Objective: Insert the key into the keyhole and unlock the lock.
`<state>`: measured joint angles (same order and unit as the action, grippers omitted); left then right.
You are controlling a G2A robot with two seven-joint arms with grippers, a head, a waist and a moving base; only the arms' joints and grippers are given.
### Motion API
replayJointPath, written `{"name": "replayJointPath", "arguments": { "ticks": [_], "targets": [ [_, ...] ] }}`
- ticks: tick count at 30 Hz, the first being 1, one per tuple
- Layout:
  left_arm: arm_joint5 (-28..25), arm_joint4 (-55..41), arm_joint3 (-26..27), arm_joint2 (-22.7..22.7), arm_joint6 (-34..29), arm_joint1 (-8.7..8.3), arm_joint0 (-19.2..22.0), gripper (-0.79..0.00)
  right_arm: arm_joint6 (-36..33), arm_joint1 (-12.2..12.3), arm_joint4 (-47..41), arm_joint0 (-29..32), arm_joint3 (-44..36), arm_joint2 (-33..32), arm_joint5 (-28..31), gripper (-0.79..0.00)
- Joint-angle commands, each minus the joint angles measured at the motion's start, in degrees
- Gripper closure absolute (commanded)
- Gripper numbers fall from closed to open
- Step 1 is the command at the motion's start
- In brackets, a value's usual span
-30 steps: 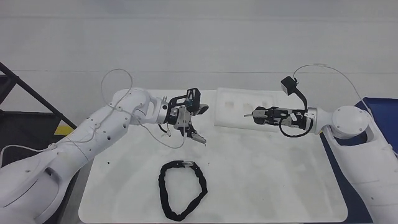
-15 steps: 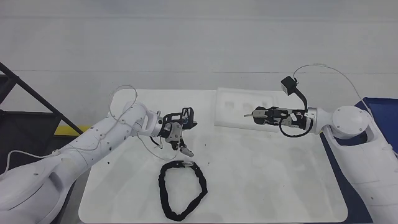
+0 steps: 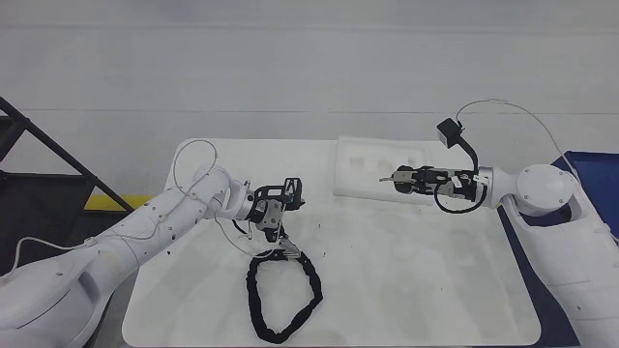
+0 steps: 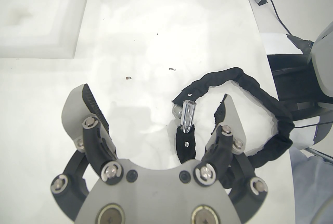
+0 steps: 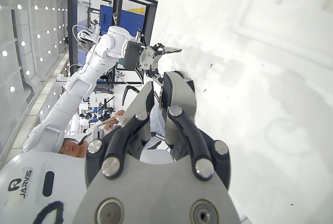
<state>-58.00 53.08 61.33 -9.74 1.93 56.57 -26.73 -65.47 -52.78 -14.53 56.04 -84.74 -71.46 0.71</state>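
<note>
- table (image 3: 426,290): white top with rounded corners, carries everything. A few dark specks (image 4: 127,77) lie around its middle.
- foam tray (image 3: 360,166): white block with shallow square pockets. It lies flat at the far edge, right of the middle.
- chain lock (image 3: 253,298): black fabric-sleeved chain in a closed loop. It lies flat toward the near edge, left of the middle and well apart from the foam tray. In the left wrist view the sleeve (image 4: 260,91) curves round and runs back under the wrist.
- left hand (image 4: 156,94): fingers spread wide and holding nothing. It sits low over the far end of the loop with one finger on each side of the lock cylinder. They do not touch it. In the top view it is just beside the top of the loop.
- right hand (image 3: 397,178): fingers pressed together, pinching the key. It is held over the right part of the foam tray, on the right half of the table, and points toward the left edge. It is well apart from the chain lock.
- lock cylinder (image 4: 187,114): short chrome barrel at the far end of the loop. One end sits in a sleeve end and the free end faces the right edge. It lies between the left hand's fingers, nearer one of them.
- key (image 3: 386,179): small metal piece whose tip sticks out past the right hand's fingertips. In the right wrist view it is a thin flat blade (image 5: 161,100) between the pads.
</note>
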Motion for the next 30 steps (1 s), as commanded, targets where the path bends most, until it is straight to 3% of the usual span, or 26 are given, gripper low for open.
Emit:
{"name": "replayJointPath", "arguments": {
  "ticks": [1, 10, 16, 22, 30],
  "targets": [
    [0.0, 0.0, 0.0, 0.0, 0.0, 0.0, 0.0, -0.785, 0.0, 0.0, 0.0, 0.0, 0.0, 0.0, 0.0, 0.0],
    [1.55, -0.92, -0.43, -1.52, 1.64, -0.6, -1.59, -0.785, 0.0, 0.0, 0.0, 0.0, 0.0, 0.0, 0.0, 0.0],
    [1.49, 2.77, -0.05, -5.48, 8.1, -4.2, -5.4, -0.785, 0.0, 0.0, 0.0, 0.0, 0.0, 0.0, 0.0, 0.0],
    [6.39, 12.82, 5.89, -8.88, 14.08, -8.41, -10.93, -0.785, 0.0, 0.0, 0.0, 0.0, 0.0, 0.0, 0.0, 0.0],
    [12.28, 19.89, 10.25, -10.52, 15.96, -10.08, -16.46, -0.785, 0.0, 0.0, 0.0, 0.0, 0.0, 0.0, 0.0, 0.0]
  ]
}}
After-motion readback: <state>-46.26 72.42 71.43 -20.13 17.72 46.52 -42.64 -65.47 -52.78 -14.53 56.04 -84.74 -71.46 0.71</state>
